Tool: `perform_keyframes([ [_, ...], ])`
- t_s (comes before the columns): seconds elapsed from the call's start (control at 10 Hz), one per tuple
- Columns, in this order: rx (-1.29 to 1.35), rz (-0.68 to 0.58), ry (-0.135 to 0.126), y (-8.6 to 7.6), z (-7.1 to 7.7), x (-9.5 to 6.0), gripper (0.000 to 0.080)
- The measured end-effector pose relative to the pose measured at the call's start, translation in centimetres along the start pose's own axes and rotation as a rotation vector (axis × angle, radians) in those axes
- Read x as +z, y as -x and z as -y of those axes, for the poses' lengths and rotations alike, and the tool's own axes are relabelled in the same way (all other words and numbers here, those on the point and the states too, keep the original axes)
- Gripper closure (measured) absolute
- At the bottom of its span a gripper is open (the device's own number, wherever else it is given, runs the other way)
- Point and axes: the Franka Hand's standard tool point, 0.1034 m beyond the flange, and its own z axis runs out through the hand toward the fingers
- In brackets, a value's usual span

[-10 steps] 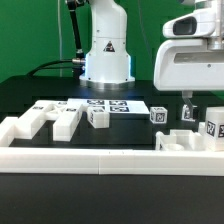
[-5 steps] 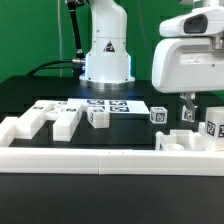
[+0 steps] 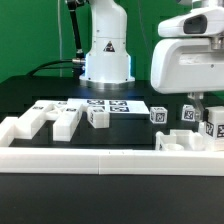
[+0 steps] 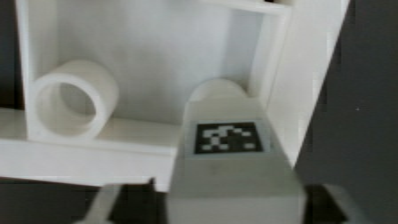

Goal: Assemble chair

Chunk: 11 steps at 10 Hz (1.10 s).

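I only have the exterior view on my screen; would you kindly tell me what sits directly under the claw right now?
Observer: In the wrist view, a white blocky plastic chair part lies centred under the claw.
Operator: Thank you. Does its marker show?
Observer: Yes, a black-and-white square tag on it faces the wrist camera, uncovered.
Operator: Is anything close beside it?
Observer: A white plastic frame-shaped part lies next to it, with a round white ring inside its walls.
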Motion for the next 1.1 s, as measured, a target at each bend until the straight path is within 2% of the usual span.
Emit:
perform_keyframes([
  [0.1,0.08,0.0,0.0,0.01,0.02,0.01,0.0511],
  [1.1,0.942,0.007,-0.012,0.15,0.17,0.15,0.0509],
])
